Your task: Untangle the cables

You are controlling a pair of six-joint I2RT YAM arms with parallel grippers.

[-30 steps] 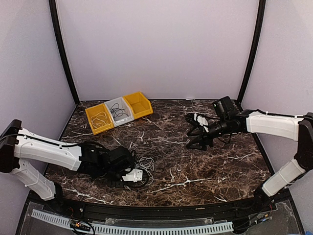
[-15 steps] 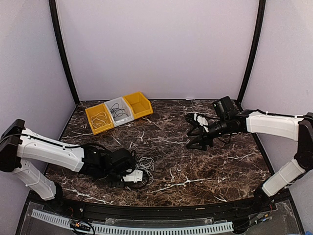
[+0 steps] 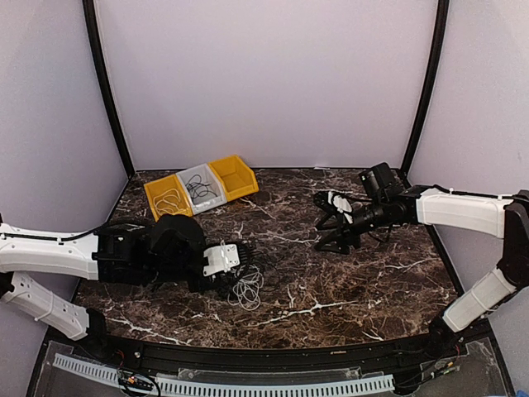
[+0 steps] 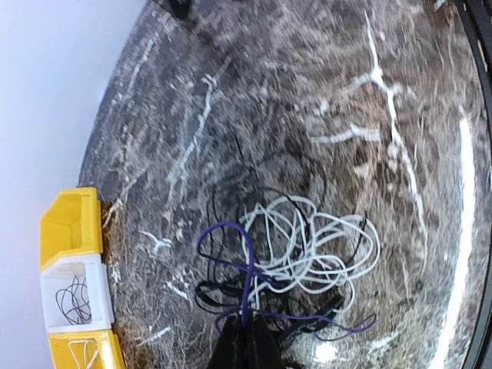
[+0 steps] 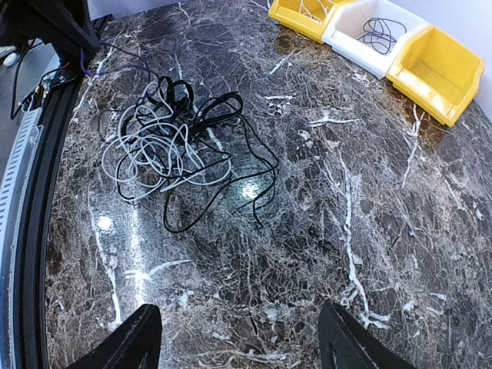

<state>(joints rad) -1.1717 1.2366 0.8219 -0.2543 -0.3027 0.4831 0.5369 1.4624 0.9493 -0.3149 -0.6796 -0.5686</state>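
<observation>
Purple cord (image 4: pixel 245 296) from the cables (image 4: pixel 307 246) is pinched by the closed left gripper (image 4: pixel 246 342), tangle just beyond; right gripper (image 5: pixel 238 342) open.

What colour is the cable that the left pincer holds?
The cable is purple; the left wrist view shows it best.

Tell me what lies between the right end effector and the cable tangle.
Only bare marble tabletop: no object sits between the right end effector and the cable tangle, as the right wrist view shows.
</observation>
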